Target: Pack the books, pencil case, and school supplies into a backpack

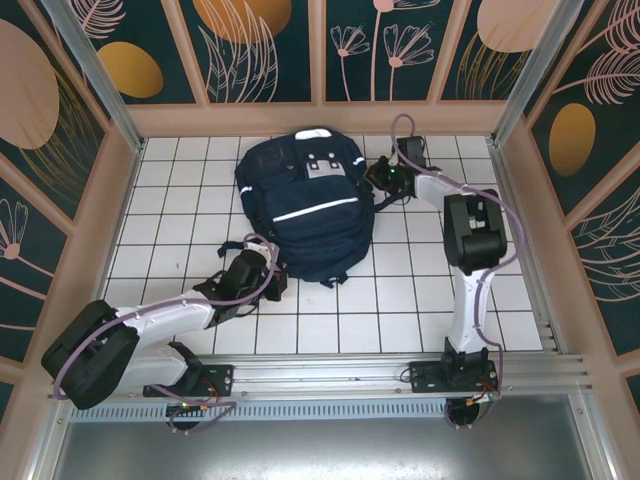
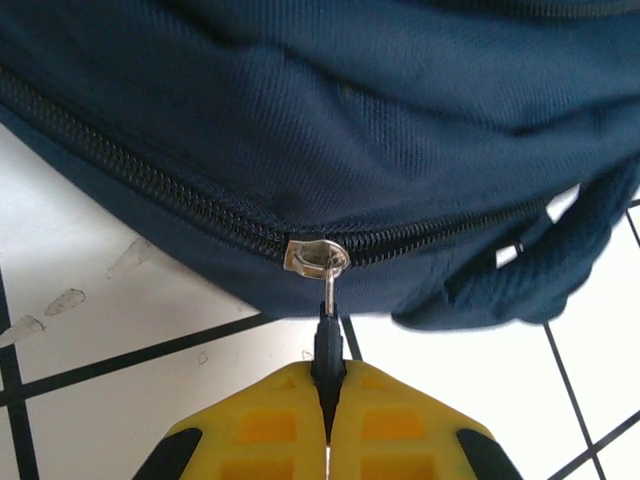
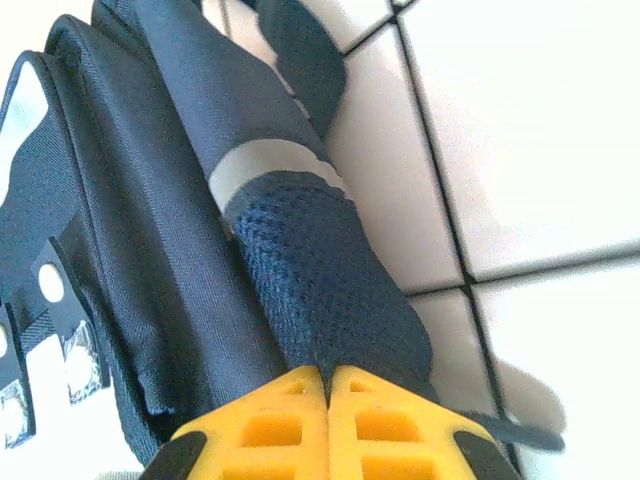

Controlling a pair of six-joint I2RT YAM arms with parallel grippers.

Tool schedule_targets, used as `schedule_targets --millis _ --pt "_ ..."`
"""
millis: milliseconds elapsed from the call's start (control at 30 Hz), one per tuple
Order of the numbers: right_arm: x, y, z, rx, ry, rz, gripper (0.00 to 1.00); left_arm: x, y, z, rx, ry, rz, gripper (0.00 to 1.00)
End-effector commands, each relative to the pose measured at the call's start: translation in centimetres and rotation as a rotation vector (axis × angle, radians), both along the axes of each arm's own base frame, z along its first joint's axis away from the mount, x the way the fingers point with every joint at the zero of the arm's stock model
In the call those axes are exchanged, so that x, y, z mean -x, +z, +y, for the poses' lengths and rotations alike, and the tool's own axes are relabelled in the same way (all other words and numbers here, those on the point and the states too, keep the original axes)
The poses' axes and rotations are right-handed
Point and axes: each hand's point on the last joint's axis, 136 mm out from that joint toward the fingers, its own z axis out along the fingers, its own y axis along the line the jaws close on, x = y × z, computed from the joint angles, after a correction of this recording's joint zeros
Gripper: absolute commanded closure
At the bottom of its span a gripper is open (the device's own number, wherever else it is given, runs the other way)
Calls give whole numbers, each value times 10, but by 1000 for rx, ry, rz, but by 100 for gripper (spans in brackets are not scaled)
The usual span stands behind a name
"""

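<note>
Nearest, the left hand (image 2: pixel 328 385) is clamped on the black zipper pull (image 2: pixel 326 335) of the large navy blue fabric backpack (image 1: pixel 310 215) lying on the tiled desk (image 1: pixel 400 300). Farther back, the right hand (image 3: pixel 328 378) is clamped on its dark mesh shoulder strap (image 3: pixel 320 280).

floor (image 1: pixel 420 300) – white tiles, dark grid | walls (image 1: pixel 260 50) – teal floral panels

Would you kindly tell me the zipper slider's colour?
Zipper slider: silver, best in left wrist view.
</note>
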Motion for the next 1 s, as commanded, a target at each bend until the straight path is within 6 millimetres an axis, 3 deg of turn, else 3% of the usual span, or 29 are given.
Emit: schedule_targets --millis 0,267,300,367,400,433,500,600,667,733,767,867,967 --pt "26 1 -48 52 -157 24 100 -12 10 -8 -7 -11 -20 100" --pt "131 7 -94 124 -336 15 100 -31 13 -24 23 -14 -13 100" --pt "139 10 -95 142 -328 6 94 -32 14 -25 30 -16 -13 100" --pt "152 18 -103 245 -330 11 58 -33 14 -28 38 -26 -9 100" --pt "157 22 -102 292 -314 12 47 -32 13 -29 40 -31 -6 100" --pt "163 29 -105 361 -311 8 40 -31 12 -30 43 -36 -1 100" --pt "173 49 -99 471 -272 -28 36 -29 9 -30 48 -46 8 100" --pt "194 80 -50 511 -53 -145 37 -25 5 -30 43 -57 18 100" --pt "216 94 6 466 199 -235 36 -24 4 -29 44 -63 16 100" --pt "236 101 46 501 378 -280 29 -22 4 -29 44 -71 15 100" --pt "241 101 59 572 436 -296 23 -22 4 -30 45 -75 15 100" --pt "242 98 92 772 572 -360 19 -20 3 -29 53 -76 16 100" --pt "233 90 115 894 673 -451 21 -19 5 -28 60 -67 14 100"
